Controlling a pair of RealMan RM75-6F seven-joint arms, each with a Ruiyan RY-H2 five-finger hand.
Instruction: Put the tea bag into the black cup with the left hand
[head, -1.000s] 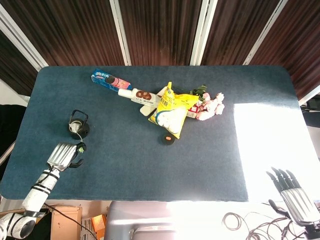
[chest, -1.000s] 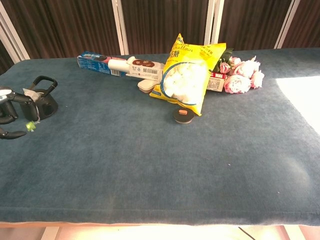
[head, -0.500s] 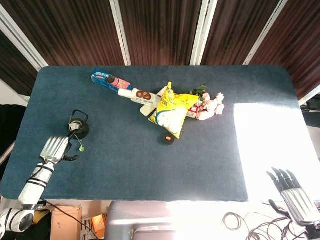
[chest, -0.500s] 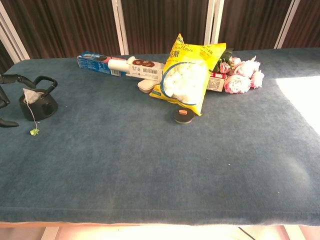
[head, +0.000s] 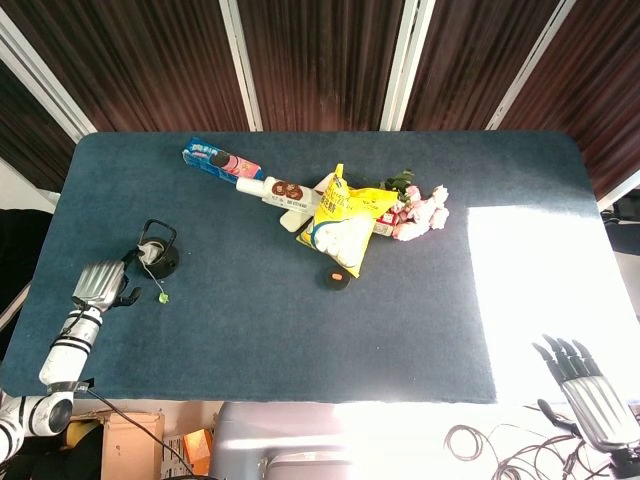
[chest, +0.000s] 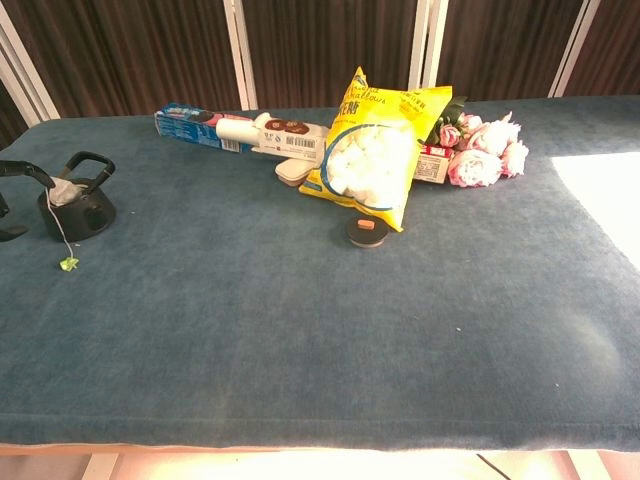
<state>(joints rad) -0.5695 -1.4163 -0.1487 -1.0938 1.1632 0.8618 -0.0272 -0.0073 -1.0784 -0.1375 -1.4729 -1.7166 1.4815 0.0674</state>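
The tea bag (chest: 62, 190) sits in the black cup (chest: 76, 208) at far left, string and tag (chest: 68, 264) trailing outside. It looks light and limp, best pinched by the string. The left hand (head: 97, 285), just beside, holds nothing, fingers apart.

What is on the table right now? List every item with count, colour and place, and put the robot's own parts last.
black cup: one, black with a handle, left part of the table
tea bag: one, pale, in the black cup, its string over the rim to a green tag on the cloth
biscuit pack: one, blue, far left of the middle cluster
white pack: one, white, between the biscuit pack and the yellow bag
yellow bag: one, yellow, table middle
round disc: one, black with an orange spot, in front of the yellow bag
flowers: one bunch, pink, right of the yellow bag
table: one, blue cloth
left hand: beside the black cup, holding nothing
right hand: off the table's near right corner, fingers spread
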